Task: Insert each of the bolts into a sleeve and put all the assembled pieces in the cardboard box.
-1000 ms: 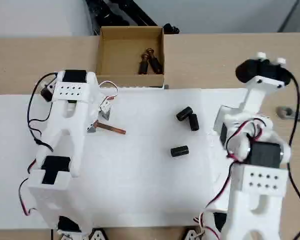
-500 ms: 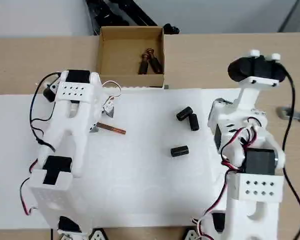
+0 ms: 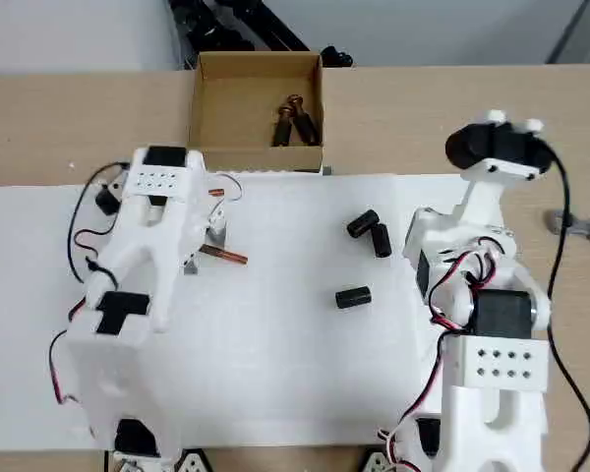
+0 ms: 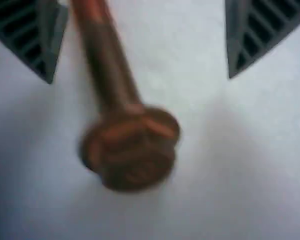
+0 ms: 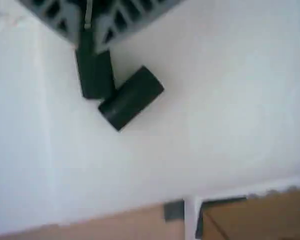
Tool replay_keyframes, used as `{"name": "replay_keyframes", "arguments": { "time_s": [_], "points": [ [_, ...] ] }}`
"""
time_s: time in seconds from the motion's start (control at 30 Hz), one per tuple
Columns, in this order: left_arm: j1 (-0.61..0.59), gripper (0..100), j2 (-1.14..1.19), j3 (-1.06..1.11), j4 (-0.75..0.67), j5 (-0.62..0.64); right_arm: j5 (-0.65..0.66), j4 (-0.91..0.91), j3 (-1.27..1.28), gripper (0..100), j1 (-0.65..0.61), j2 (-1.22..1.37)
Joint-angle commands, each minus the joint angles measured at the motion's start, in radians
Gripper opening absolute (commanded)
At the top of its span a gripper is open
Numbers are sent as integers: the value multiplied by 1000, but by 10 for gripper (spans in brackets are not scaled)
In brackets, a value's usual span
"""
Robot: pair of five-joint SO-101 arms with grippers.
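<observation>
A white sheet (image 3: 275, 374) covers the wooden table (image 3: 69, 108). At the far edge of the sheet stands the cardboard box (image 3: 257, 156). Two assembled pieces (image 3: 295, 120) lie inside it, toward its right wall. Two black sleeves (image 3: 363, 223) lie touching each other, right of the middle of the sheet. A third sleeve (image 3: 353, 296) lies alone, nearer than this pair. The copper-coloured bolt (image 3: 226, 256) lies flat on the left part of the sheet, well apart from all the sleeves. In the high view the left arm covers its head end.

The left arm is bent down over the bolt. The left gripper (image 4: 140, 75) is wide open, with one jaw on each side of the shaft. Neither jaw touches the shaft, and the gripper holds nothing. The right arm is bent toward the sleeve pair. The right gripper (image 5: 92, 42) has its jaws together and empty, with the tip just beside the end of one sleeve.
</observation>
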Motion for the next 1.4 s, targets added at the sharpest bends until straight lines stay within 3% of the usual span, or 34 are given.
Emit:
{"name": "replay_keyframes", "arguments": {
  "time_s": [0.0, 0.1, 0.37, 0.57, 0.7, 0.9, 1.07, 1.37],
  "points": [
    [-29, 209, 68, -84, 0, 8, -9, -10, -2, 5, -7, -21],
    [-55, 196, 133, -133, 2, 8, -9, -10, -2, 5, -7, -21],
    [-60, 4, 176, -168, 12, -86, -6, -10, -2, 5, -5, -22],
    [-52, 5, 176, -288, 143, -147, -11, -10, -5, 5, -7, -22],
    [-52, 5, 163, -325, 152, -224, -52, -10, -6, 4, -10, -21],
    [-6, 5, -17, -321, 152, -324, -114, 22, -9, 4, -114, -12],
    [66, 5, -236, -317, 149, -500, -180, 2, -9, 7, -191, -5],
    [98, 5, -466, -315, 149, -649, -288, 47, -75, 8, -208, 252]
  ]
}}
